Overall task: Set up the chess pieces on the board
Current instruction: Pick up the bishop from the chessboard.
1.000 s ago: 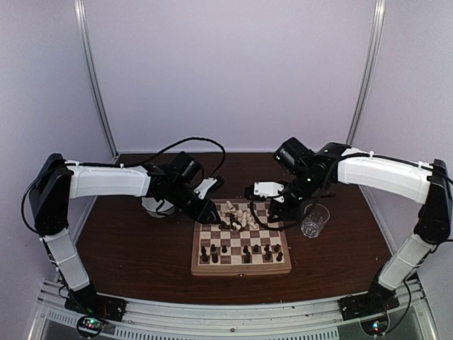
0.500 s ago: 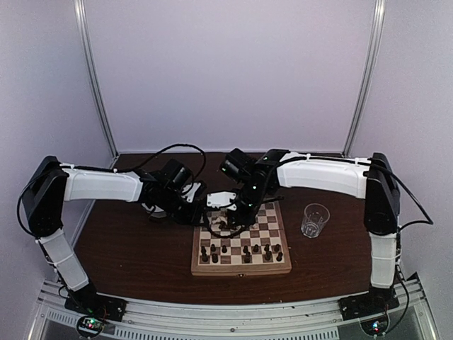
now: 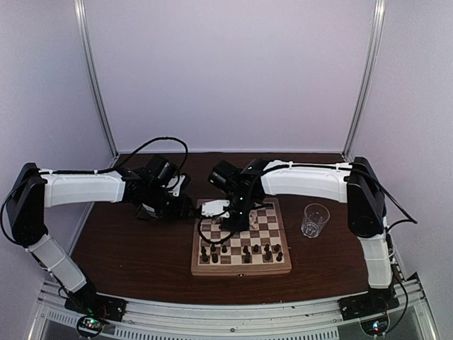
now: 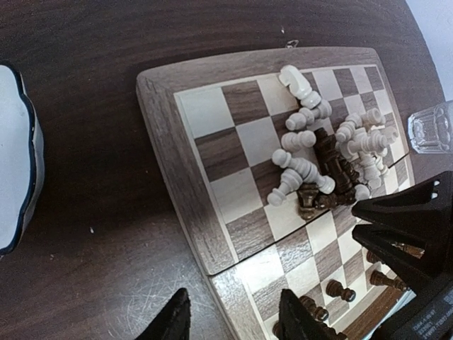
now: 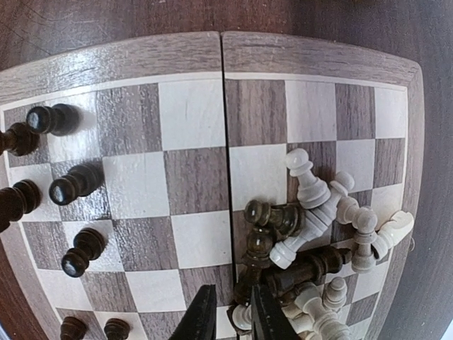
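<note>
Bench (image 3: 127,262): one dark wood top, carrying one board, one glass and one bowl.
Board (image 3: 241,270): one, brown and cream checks with a pale border. It lies at the middle of the bench, toward the near edge, and a seam divides it into two halves.
Standing dark pieces (image 5: 78,253): upright in the rows along the board's near edge. Seven show in the right wrist view; the top view shows more, too small to count surely.
Heap (image 4: 333,166): one tangle of cream and dark chess pieces lying on their sides on the board's far half, too entangled to count.
Glass (image 3: 314,219): one, clear and upright, on the bench to the right of the board and apart from it.
Bowl (image 4: 18,142): one, white with a dark rim, on the bench to the left of the board and apart from it.
Left hand (image 4: 236,294): fingers spread with nothing between them, above the board's left edge.
Right hand (image 5: 232,289): fingers a narrow gap apart, tips at the heap. Whether a piece is gripped cannot be told.
Top view alone: both arms and the whole layout.
Left wrist view alone: the bowl's rim unobstructed.
Right wrist view alone: the seam and the heap close up.
</note>
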`<move>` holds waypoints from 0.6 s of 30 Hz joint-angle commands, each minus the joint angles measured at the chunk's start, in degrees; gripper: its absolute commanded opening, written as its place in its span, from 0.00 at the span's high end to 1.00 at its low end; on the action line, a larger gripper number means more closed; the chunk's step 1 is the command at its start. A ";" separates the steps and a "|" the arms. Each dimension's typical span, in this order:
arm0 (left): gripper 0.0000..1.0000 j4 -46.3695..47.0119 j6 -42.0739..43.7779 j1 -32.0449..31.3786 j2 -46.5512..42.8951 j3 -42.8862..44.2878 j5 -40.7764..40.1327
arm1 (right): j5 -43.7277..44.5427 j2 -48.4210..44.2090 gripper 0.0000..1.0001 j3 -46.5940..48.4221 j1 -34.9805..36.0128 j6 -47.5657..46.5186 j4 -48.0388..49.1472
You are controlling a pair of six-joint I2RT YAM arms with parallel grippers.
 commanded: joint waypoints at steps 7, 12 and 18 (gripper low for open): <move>0.57 2.35 -0.73 0.15 -0.35 -0.59 -0.04 | 4.73 2.41 0.81 0.54 -0.10 1.94 -0.64; 0.57 2.32 -0.60 0.20 -0.76 -1.12 -0.15 | 5.64 4.04 0.80 1.44 -0.11 2.26 -0.92; 0.57 2.83 -0.62 0.15 -0.92 -1.52 0.33 | 5.60 4.53 0.76 2.03 -0.11 2.92 -1.71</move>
